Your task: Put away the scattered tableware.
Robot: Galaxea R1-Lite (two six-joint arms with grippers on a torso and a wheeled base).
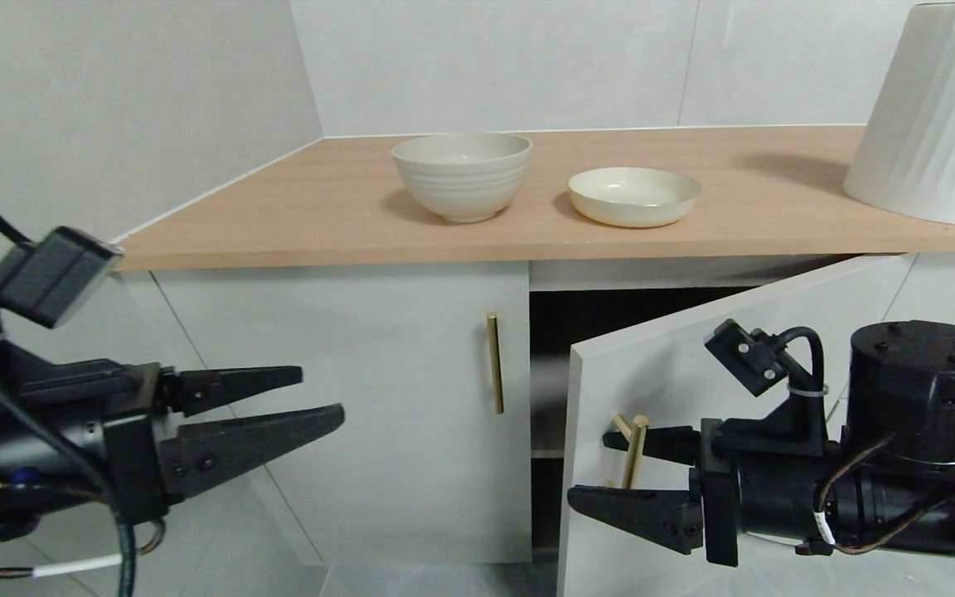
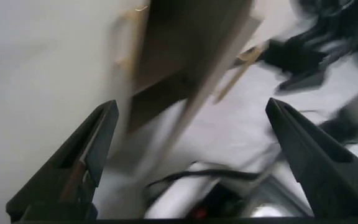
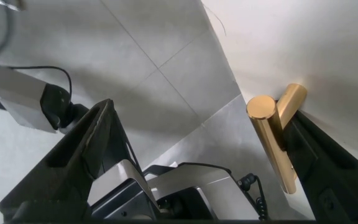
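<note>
- Left gripper (image 1: 322,394), lower left of the frame: fingers spread wide, holding nothing.
- Bowl (image 1: 462,176), upper centre: upright on the countertop (image 1: 320,215).
- Shallow dish (image 1: 633,196), right of the bowl and apart from it, on the same countertop.
- Cabinet door (image 1: 676,348), lower right: swung open.
- Brass handle (image 1: 634,450) of that door: between the fingers of the right gripper (image 1: 589,467), which are spread wide and not clamped on it.

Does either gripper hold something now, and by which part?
Nothing is gripped. The left gripper is open and empty. The right gripper is open, with the cabinet door's gold handle between its fingers, close against one.
</note>
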